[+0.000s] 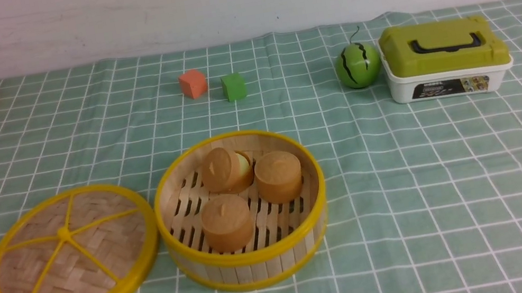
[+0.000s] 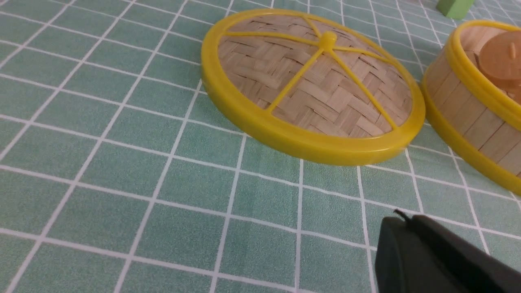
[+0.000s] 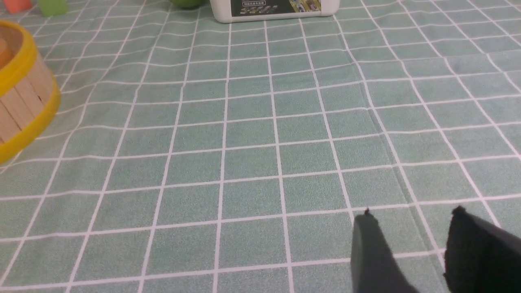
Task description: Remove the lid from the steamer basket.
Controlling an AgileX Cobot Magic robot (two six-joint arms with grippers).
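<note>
The lid (image 1: 71,258) is seen flat on the cloth (image 1: 433,180), just left of the open basket (image 1: 241,209); it is judged light, stiff and best taken by rim or knob; open room lies around; the left gripper (image 2: 411,221) is closed, empty; the right gripper (image 3: 411,221) is parted, empty.

Bare checked cloth (image 2: 163,183) lies open ahead of the closed left gripper (image 2: 401,221); beyond it, the lid (image 2: 313,81) and the steamer basket (image 2: 468,110) block the way. Open cloth also stretches ahead of the right gripper's (image 3: 411,213) parted jaws, up to a white box (image 3: 276,10).
</note>
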